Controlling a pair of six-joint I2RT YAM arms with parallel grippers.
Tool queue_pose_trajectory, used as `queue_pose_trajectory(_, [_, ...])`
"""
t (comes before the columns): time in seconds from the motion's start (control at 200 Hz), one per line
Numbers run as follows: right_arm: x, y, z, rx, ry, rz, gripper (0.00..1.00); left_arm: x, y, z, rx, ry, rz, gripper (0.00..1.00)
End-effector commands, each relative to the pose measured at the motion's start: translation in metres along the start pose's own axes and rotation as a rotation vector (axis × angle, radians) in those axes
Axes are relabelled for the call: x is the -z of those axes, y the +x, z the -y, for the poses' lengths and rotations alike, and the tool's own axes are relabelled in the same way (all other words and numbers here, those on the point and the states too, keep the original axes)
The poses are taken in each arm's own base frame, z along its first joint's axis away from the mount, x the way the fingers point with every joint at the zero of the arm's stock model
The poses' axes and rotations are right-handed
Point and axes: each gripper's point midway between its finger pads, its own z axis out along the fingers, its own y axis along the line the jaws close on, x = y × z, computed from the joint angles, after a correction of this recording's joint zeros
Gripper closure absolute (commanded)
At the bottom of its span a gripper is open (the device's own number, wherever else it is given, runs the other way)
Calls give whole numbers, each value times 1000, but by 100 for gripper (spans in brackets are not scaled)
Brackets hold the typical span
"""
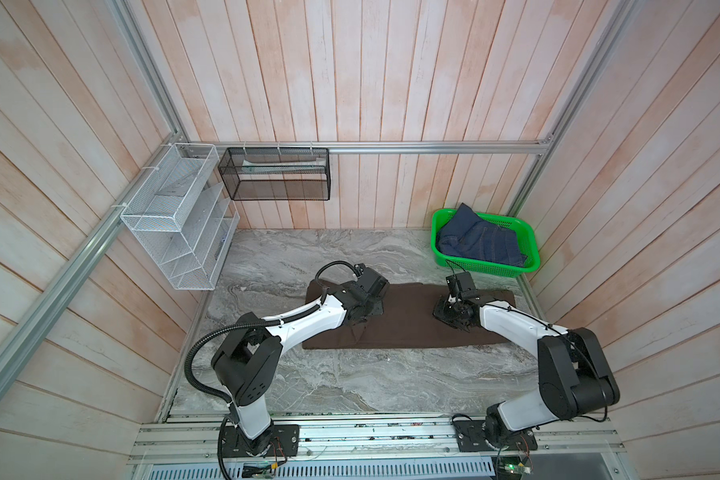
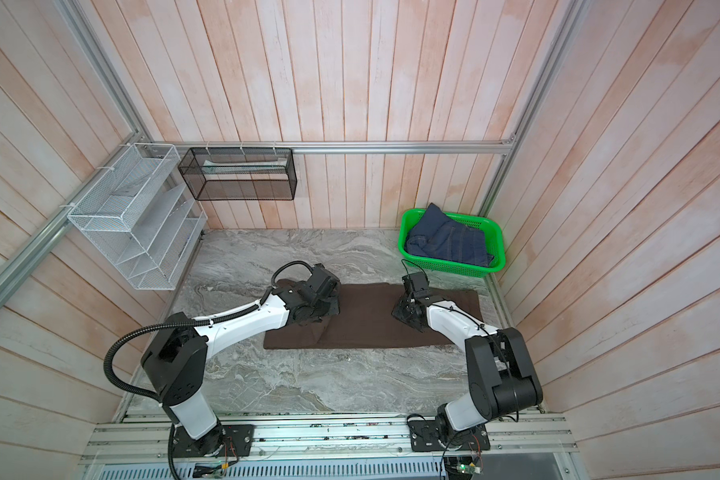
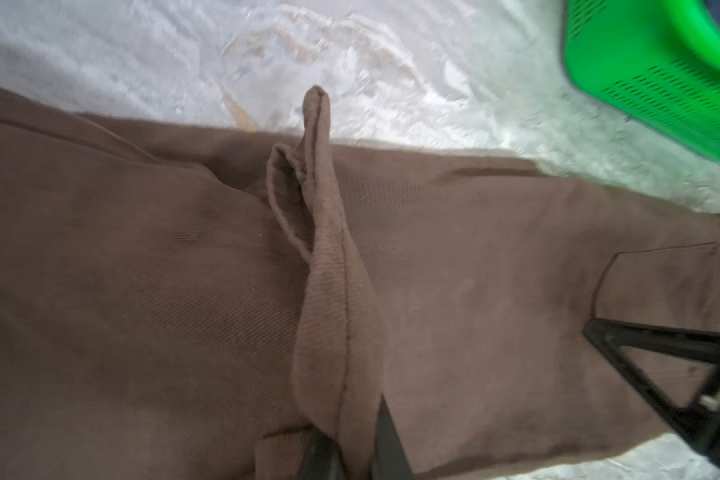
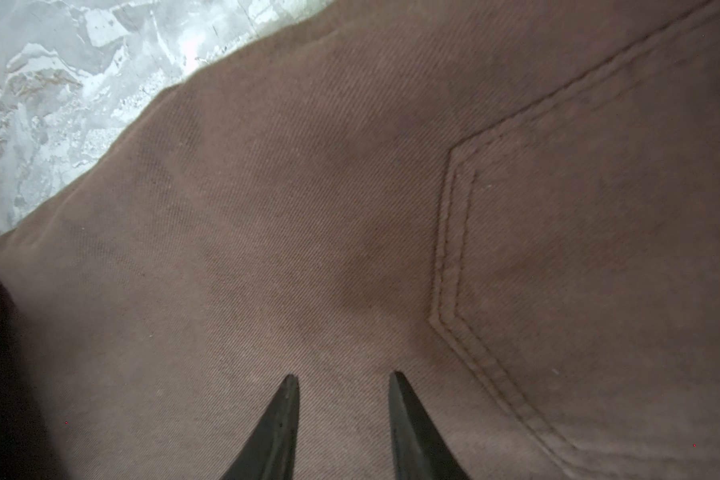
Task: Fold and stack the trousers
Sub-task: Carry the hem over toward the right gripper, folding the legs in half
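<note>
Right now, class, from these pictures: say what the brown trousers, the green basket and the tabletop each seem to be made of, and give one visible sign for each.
Trousers: woven twill, probably cotton, matte; fine diagonal ribs, stitched pocket.
Green basket: moulded plastic, slight sheen; rows of slots in its wall.
Tabletop: grey veined marble look; real stone or printed surface cannot be told.

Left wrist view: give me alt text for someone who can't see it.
The left gripper pinches up a stitched fold of the dark brown trousers, which lie spread across a grey marble tabletop. A green plastic basket stands nearby on the tabletop.
</note>
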Motion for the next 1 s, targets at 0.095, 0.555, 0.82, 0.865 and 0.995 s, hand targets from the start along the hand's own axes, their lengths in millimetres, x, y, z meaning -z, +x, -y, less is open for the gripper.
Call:
queue_pose_trajectory(0.095, [11,-4,15,-29,23,15,63,2,-9,52,-33,87,53,100])
queue_pose_trajectory(0.555, [18,-8,28,-46,31,30,62,-52,32,63,-52,87,-71,100])
queue_pose_trajectory(0.82, [23,-13,30,-58,29,46,62,-43,38,85,-66,181,-106,57])
queue_pose_trajectory(0.865, [25,-15,30,-59,30,54,62,-34,35,93,-73,217,-98,50])
queue_pose_trajectory(0.995, [31,-21,28,-64,28,72,61,4,11,111,-97,300,-26,37])
